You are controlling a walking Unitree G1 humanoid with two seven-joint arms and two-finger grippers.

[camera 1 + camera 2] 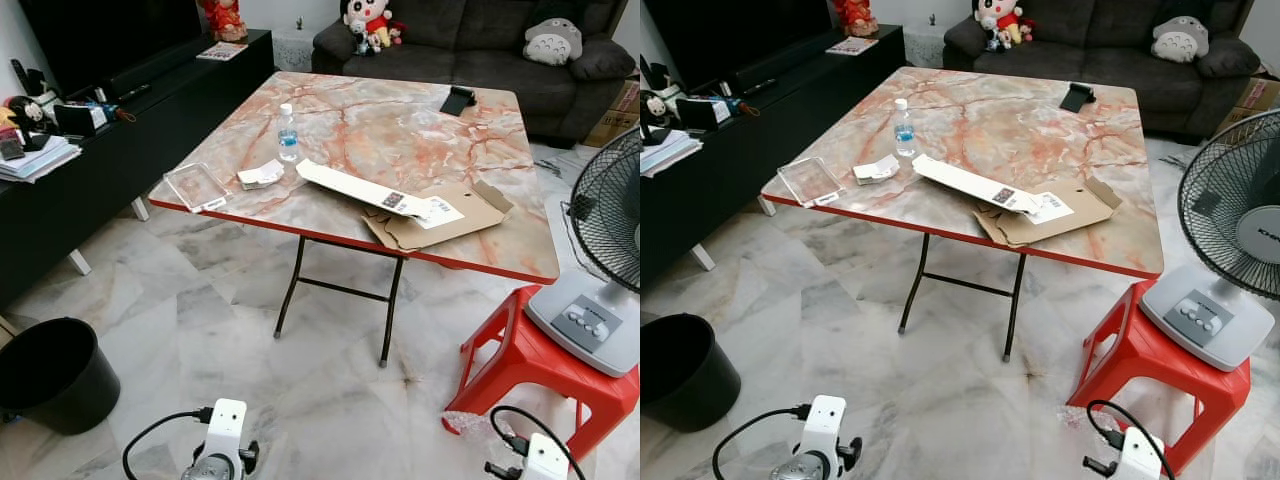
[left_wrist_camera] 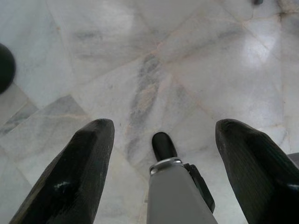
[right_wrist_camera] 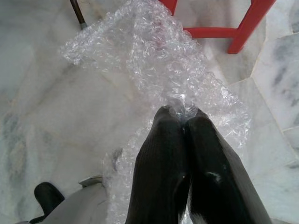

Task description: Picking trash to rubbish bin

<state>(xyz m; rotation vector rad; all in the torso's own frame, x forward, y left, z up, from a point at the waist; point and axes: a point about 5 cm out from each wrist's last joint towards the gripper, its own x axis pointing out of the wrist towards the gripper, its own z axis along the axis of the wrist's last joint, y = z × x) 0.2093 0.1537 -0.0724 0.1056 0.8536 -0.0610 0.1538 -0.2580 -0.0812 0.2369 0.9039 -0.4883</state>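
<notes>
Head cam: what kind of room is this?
Most likely a home living room: a grey sofa with soft toys, a black TV console, and a marble-top folding table on a marble floor.

- A home living room is showing here: a dark grey sofa [image 1: 480, 45] is sitting at the back, with plush toys [image 1: 368, 22] resting on it.
- A long black TV console [image 1: 110, 130] is running along the left wall.
- A marble-patterned folding table [image 1: 400, 130] is standing on a pale marble floor [image 1: 220, 330].
- A standing fan [image 1: 600, 250] is resting on a red plastic stool [image 1: 520, 360].
</notes>
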